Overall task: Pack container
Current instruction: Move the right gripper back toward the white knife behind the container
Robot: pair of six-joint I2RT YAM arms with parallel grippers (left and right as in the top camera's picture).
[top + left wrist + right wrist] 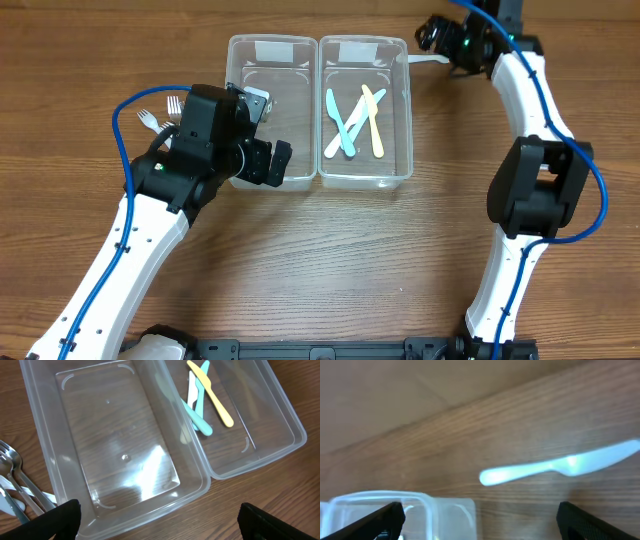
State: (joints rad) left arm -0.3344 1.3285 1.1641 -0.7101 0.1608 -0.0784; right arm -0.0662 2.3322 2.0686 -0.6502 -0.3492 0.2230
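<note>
Two clear containers stand side by side. The left container (240, 60) (150, 505) is empty. The right container (405, 100) (295, 430) holds a yellow knife (374, 125) (212, 395), two teal knives (338, 120) (200, 410) and a white knife (340, 135) (192, 390). My left gripper (268, 132) (167, 522) hangs open over the empty container's near edge, holding nothing. My right gripper (437, 38) (485, 520) is open above a loose white plastic knife (428, 60) (555, 467), which lies on the table beside the right container's far corner (420, 502).
Metal forks (160, 112) (15, 480) lie on the wooden table just left of the empty container, partly under my left arm. My right arm's white links run down the right side of the table.
</note>
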